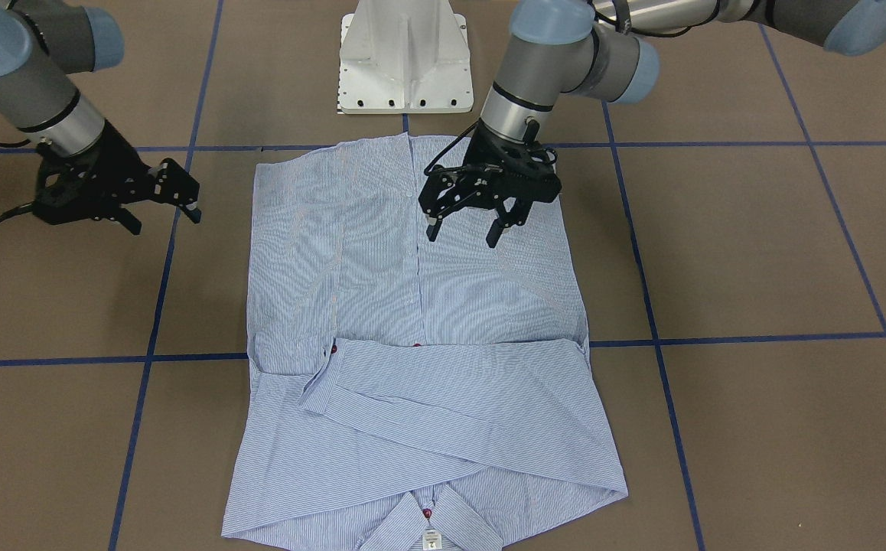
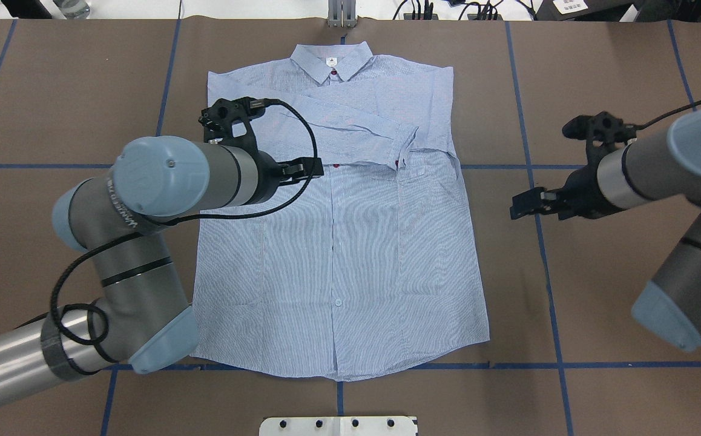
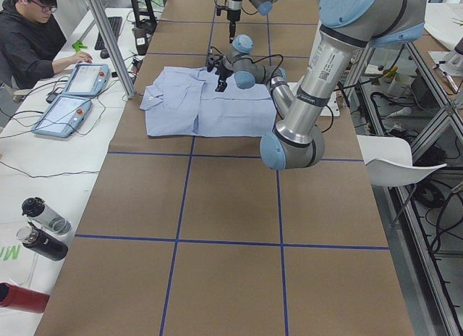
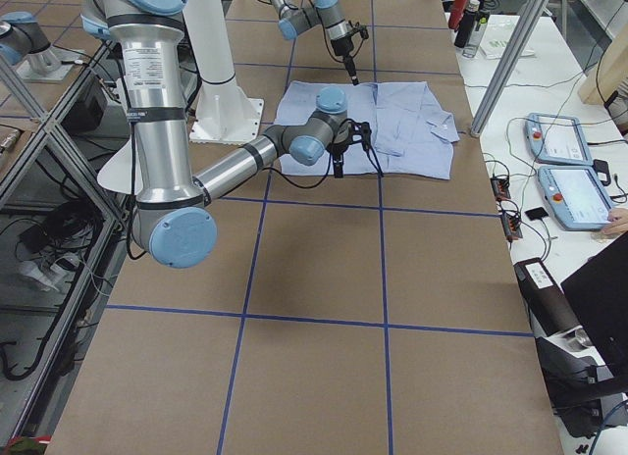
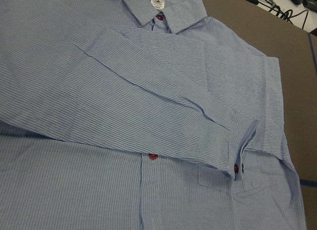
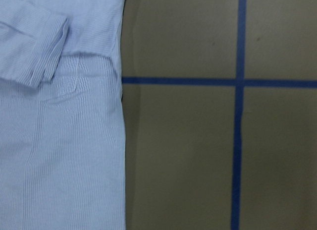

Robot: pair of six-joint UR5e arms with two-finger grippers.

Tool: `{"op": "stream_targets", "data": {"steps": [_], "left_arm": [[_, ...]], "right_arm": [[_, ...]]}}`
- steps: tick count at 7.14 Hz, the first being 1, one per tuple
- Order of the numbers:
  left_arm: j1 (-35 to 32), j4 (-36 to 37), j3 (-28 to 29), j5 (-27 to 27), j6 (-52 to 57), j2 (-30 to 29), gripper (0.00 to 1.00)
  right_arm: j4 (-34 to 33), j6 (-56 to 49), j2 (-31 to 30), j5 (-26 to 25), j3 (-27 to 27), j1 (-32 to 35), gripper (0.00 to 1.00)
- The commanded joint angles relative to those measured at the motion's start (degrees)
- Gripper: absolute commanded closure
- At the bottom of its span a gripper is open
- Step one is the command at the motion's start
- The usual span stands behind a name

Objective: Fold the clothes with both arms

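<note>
The light blue-and-white striped shirt (image 1: 412, 306) lies flat on the brown table, front up, with its collar (image 2: 332, 60) at the far side from the robot. Both sleeves are folded across the chest (image 5: 148, 91); the cuff with dark red buttons (image 5: 237, 166) lies near the chest pocket. My left gripper (image 1: 462, 237) hovers open and empty over the shirt's body on the robot's left half. My right gripper (image 1: 166, 222) is open and empty over bare table, beside the shirt's right edge (image 6: 119, 141).
The white pedestal base (image 1: 405, 61) stands just behind the shirt's hem. Blue tape lines (image 6: 239, 116) cross the brown table. An operator (image 3: 29, 39) sits at a side desk with tablets (image 3: 69, 111) and bottles (image 3: 43, 216).
</note>
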Motion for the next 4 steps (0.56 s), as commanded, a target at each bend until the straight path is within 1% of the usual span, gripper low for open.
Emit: {"op": "stream_targets", "data": {"steps": [1,2,3,4], "left_arm": [[-0.3,1.1,-4.7,0.0,2.0,5.2,0.01],[-0.3,1.1,-4.7,0.0,2.0,5.3,0.01],[-0.2,1.0,-4.7,0.0,2.0,5.3,0.01],[-0.1,1.0,-4.7,0.0,2.0,5.3,0.01]], "right_arm": [[0.9,11.6,-1.1,-11.7,2.6,-14.6,0.00],[0.4,12.7,-1.0,-15.0,2.6,-18.4,0.01],[0.2,13.7,-1.1,-14.9,2.5,-19.5,0.02],[-2.5,14.0,-0.9,-14.7,2.4,-20.3,0.03]]}}
